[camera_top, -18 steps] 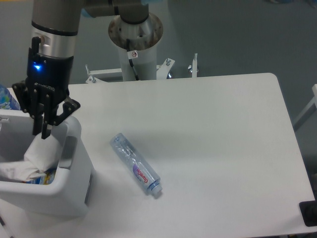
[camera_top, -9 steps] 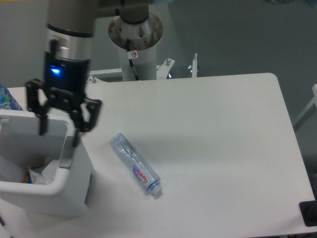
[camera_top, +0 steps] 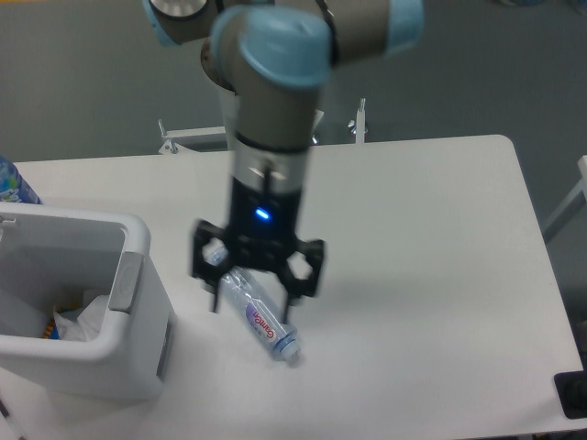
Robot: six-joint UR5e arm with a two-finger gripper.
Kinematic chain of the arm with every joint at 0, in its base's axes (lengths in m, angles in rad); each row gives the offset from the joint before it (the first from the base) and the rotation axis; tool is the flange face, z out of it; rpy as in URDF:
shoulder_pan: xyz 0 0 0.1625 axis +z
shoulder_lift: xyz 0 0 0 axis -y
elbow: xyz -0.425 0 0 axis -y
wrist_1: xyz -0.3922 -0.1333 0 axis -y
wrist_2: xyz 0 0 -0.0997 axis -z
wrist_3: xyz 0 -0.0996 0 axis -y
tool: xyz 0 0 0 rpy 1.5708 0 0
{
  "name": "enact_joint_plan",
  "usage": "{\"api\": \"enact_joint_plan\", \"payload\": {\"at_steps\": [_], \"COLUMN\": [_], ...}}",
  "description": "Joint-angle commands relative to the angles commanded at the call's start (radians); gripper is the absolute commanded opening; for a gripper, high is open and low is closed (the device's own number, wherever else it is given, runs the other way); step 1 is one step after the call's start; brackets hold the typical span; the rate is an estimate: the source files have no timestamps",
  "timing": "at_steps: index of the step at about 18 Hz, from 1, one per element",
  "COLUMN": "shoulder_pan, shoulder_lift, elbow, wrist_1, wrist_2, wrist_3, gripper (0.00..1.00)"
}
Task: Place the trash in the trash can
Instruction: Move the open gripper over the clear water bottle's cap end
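A clear crushed plastic bottle (camera_top: 261, 319) with a pink-purple label lies diagonally on the white table, cap end toward the front right. My gripper (camera_top: 253, 301) hangs directly over its upper half, open, still high above the bottle. The white trash can (camera_top: 138, 302) stands at the left front, and a crumpled white wrapper (camera_top: 81, 319) lies inside it.
A blue-patterned bottle (camera_top: 13, 181) peeks in at the left edge behind the trash can. The arm's base column (camera_top: 266, 117) rises behind the table's far edge. A dark object (camera_top: 570, 394) sits at the front right corner.
The wrapper was let go into the trash can. My gripper then swung right from above the can to over the bottle and stayed high above it.
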Motion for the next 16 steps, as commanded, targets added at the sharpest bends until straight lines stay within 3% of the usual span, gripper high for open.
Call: {"api": "enact_joint_plan", "payload": {"at_steps": [5,9,11,16], "shoulder_pan": [0.008,0.005,0.003,-0.021], "shoulder_lift": [-0.081,-0.135,-0.160,-0.222], "elbow": [-0.006,0.047,0.078,0.101], "wrist_1": [-0.011,-0.150,-0.190,-0.192], "wrist_2": [0.009,0.012,0.014,0.109], "wrist_3": [-0.015,-0.044,-0.067,-0.181], "gripper": [0.87,0.87,0.87,0.87]}}
